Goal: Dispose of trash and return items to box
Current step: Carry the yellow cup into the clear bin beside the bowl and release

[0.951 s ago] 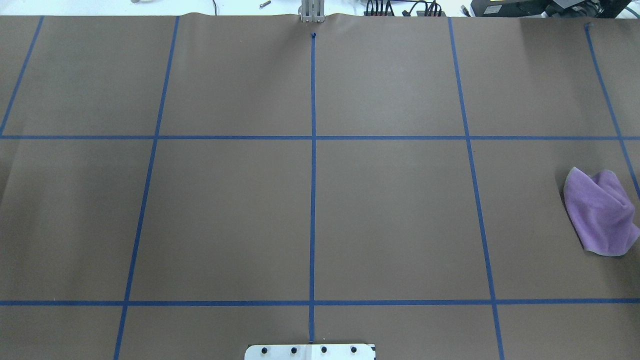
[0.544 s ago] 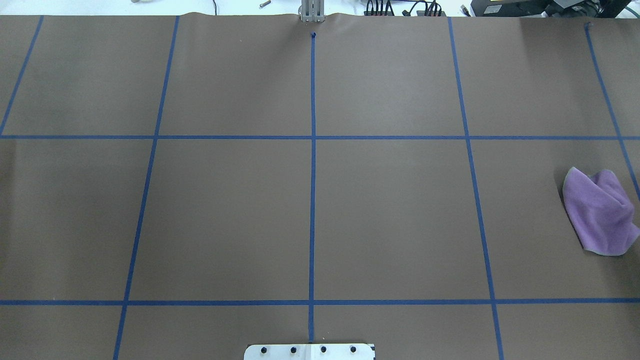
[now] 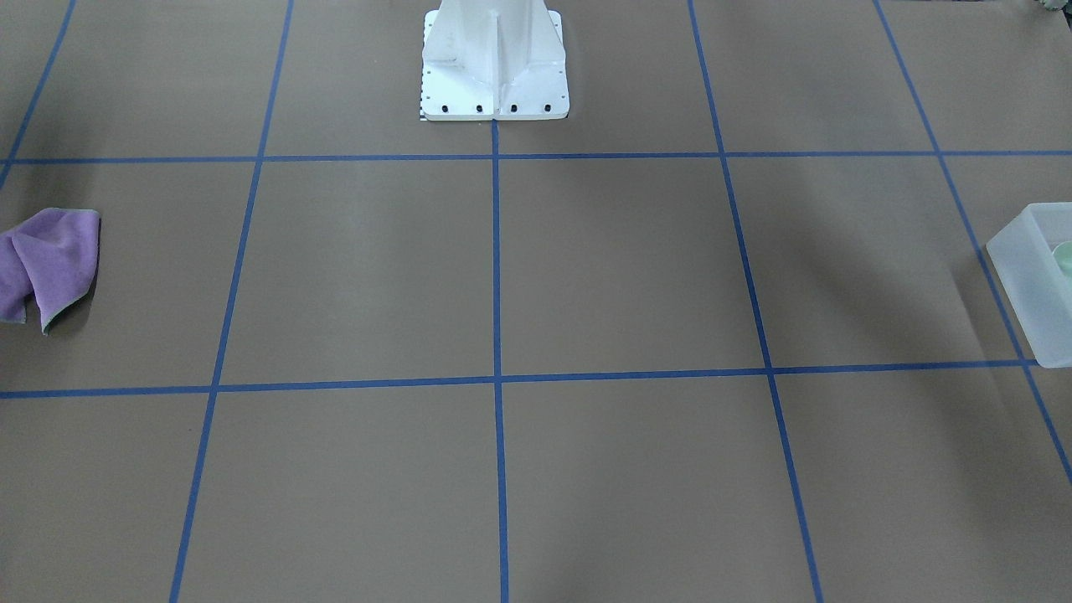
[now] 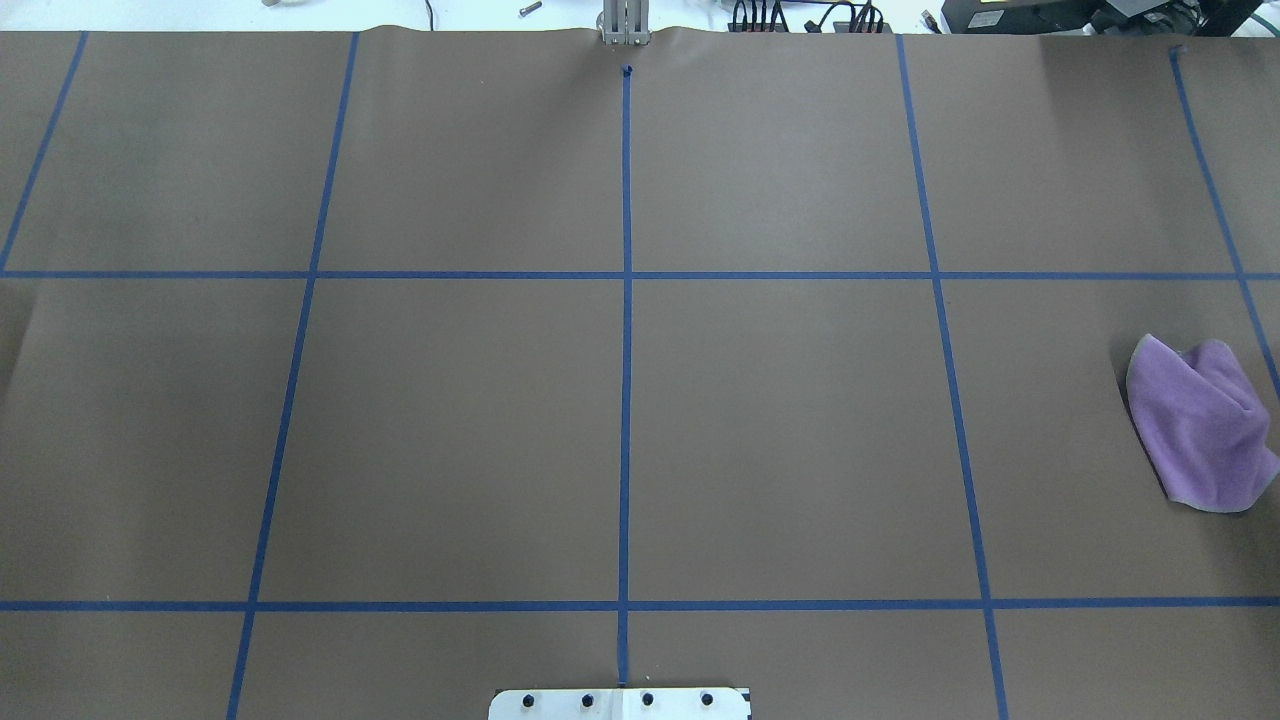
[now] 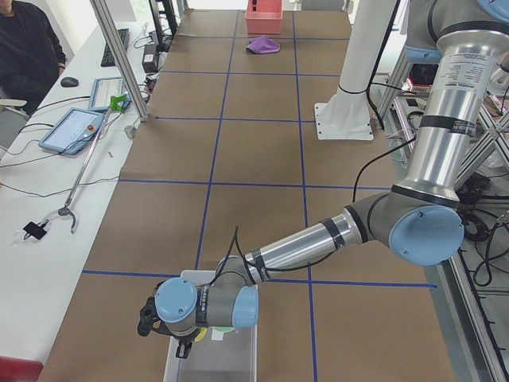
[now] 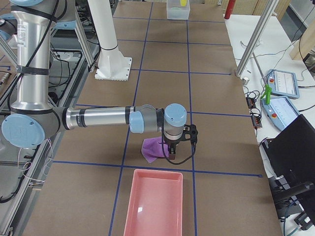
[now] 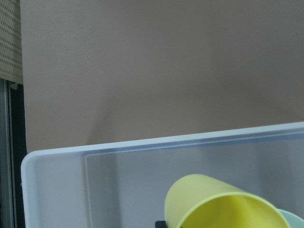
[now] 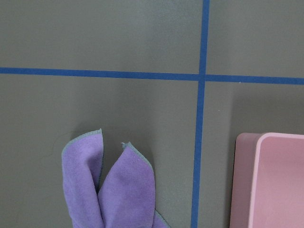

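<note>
The box (image 5: 213, 364) sits at the bottom of the left-side view, the teal bowl (image 7: 290, 219) inside and a tilted yellow cup (image 7: 223, 204) right by it. The left end effector (image 5: 182, 348) hangs over them; open or clamped, I can't tell. A crooked lift could catch the box wall. The right end effector (image 6: 172, 156), equally unreadable, hovers over the purple cloth (image 6: 151, 150) beside the pink tray (image 6: 155, 204); a shallow pinch might drop it on the desk (image 4: 450, 430).

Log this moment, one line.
left gripper over box and yellow cup, open or clamped unclear | right gripper above purple cloth, beside pink bin | bowl in box
</note>
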`<control>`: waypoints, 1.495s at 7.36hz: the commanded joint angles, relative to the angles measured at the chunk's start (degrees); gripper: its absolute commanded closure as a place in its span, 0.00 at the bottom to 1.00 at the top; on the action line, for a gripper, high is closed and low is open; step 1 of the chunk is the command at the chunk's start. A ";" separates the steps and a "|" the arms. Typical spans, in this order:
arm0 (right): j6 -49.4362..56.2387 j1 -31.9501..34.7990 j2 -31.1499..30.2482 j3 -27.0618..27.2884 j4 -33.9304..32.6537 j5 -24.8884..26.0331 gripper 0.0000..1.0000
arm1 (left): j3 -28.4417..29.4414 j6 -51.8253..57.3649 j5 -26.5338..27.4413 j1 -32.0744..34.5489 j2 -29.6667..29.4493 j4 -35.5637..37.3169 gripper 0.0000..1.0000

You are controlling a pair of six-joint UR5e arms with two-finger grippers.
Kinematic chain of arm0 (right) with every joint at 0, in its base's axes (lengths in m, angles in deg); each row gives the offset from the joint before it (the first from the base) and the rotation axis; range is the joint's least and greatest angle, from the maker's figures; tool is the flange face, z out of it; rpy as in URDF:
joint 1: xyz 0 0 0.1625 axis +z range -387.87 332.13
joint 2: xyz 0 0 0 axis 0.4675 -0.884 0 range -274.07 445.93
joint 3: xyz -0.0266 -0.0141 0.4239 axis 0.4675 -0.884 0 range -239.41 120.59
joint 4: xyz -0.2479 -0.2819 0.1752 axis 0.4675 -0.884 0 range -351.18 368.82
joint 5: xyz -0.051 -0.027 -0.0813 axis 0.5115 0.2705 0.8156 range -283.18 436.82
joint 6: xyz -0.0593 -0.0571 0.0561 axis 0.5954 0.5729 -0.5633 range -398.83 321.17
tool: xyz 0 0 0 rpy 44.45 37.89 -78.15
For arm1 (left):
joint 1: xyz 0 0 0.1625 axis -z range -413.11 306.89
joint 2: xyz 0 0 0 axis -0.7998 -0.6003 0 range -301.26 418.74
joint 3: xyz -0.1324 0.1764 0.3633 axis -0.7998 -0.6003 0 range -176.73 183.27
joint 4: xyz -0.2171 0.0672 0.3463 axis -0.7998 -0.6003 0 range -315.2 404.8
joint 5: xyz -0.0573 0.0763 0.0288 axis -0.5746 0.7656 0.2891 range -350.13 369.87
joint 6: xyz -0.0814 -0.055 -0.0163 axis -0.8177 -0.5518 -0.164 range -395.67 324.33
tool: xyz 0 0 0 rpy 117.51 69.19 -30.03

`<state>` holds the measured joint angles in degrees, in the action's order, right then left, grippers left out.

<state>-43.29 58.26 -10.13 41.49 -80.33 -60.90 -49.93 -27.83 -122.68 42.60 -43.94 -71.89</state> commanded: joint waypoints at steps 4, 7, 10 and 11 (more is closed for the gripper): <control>-0.02 0.00 -0.26 0.00 0.03 0.00 0.00 | 2.55 0.16 0.36 -0.26 0.63 -0.64 1.00; -0.02 0.00 -0.35 -0.09 -0.06 0.00 0.00 | 3.98 0.07 0.45 -0.70 0.72 -0.82 1.00; -0.02 -0.17 -0.35 -0.09 -0.06 0.00 0.00 | 4.42 0.07 0.45 -0.70 0.81 -1.26 0.50; -0.02 -0.18 -0.35 -0.09 0.03 0.00 0.00 | 5.99 0.07 0.45 -0.70 0.81 -4.31 0.27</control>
<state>-43.31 58.12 -10.48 41.41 -80.37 -60.91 -45.30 -27.76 -122.23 41.90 -43.14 -73.68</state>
